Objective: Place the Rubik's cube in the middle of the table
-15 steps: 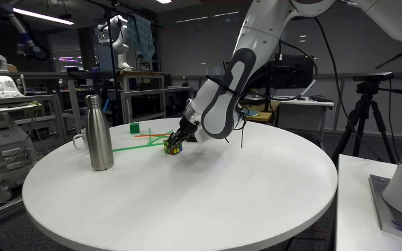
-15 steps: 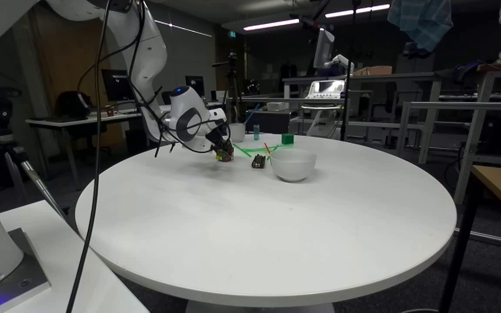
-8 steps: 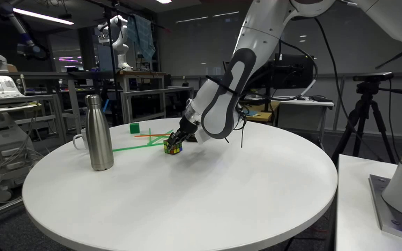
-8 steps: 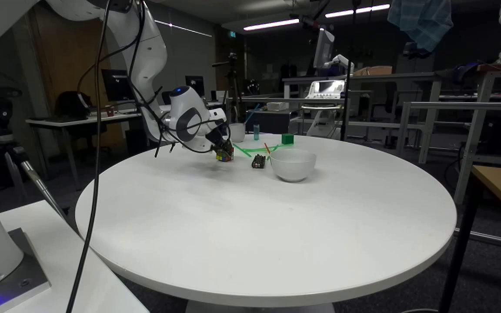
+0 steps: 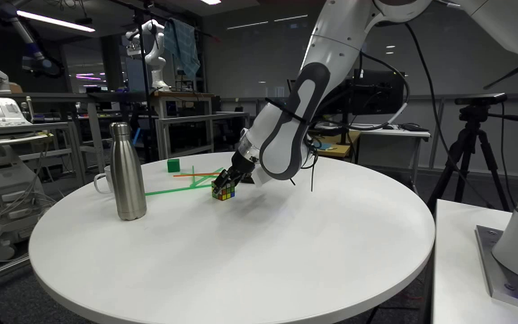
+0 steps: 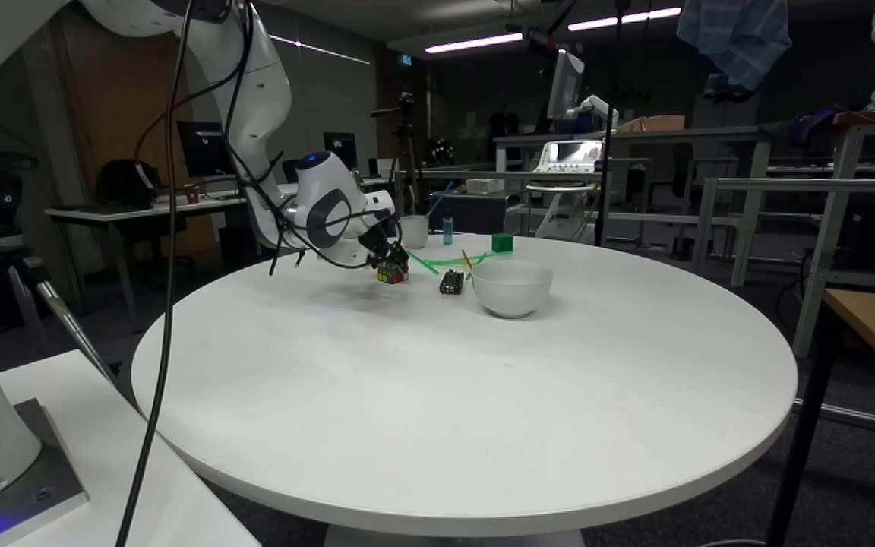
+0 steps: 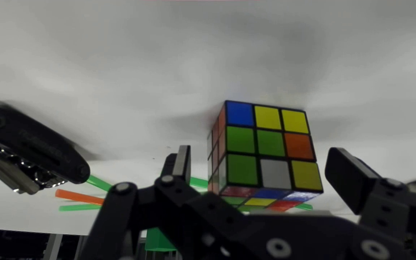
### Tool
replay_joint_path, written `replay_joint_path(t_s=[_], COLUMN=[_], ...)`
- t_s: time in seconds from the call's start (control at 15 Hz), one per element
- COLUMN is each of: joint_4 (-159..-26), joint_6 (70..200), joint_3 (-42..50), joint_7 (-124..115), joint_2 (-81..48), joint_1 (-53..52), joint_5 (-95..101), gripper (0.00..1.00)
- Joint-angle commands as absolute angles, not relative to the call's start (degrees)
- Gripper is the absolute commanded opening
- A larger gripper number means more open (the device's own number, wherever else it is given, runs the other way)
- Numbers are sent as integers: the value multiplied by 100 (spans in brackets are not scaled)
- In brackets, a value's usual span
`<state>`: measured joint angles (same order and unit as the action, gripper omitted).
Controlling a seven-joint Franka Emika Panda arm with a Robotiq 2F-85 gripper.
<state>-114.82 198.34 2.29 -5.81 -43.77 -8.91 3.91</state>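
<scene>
The Rubik's cube [image 7: 271, 142] rests on the round white table [image 5: 250, 261], in its far part as both exterior views show it. In the wrist view my gripper [image 7: 258, 150] stands open around it. One black finger [image 7: 182, 164] is on the left side of the cube and the other on the right, with a visible gap on each side. In an exterior view the dark gripper [image 5: 223, 182] comes down at a slant over the cube [image 5: 228, 193] and hides part of it. The cube [image 6: 393, 275] also shows below the fingers elsewhere.
Beside the cube lies a dark multi-tool [image 7: 31, 144]. Green and orange sticks [image 5: 196, 174], a green block [image 5: 173, 165], a steel bottle [image 5: 128, 180] and a white mug [image 5: 102, 183] stand around. A white bowl [image 6: 512, 290] is further along the table.
My gripper has opened and let go of the Rubik's cube. The cube has settled slightly lower and sits flatter on the table. The arm has hardly moved.
</scene>
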Motion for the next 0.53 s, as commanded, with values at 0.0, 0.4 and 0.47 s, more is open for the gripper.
replay_joint_path(t_s=[0.0, 0.4, 0.47], joint_4=[-11491, -11643, -11655], joint_6=[19828, 19830, 19830], joint_3=[141, 236, 220], joint_7=[-336, -367, -367], joint_2=[-4345, -4104, -4068], joint_1=[-840, -889, -867], joint_5=[204, 64, 58], gripper=[100, 100, 100])
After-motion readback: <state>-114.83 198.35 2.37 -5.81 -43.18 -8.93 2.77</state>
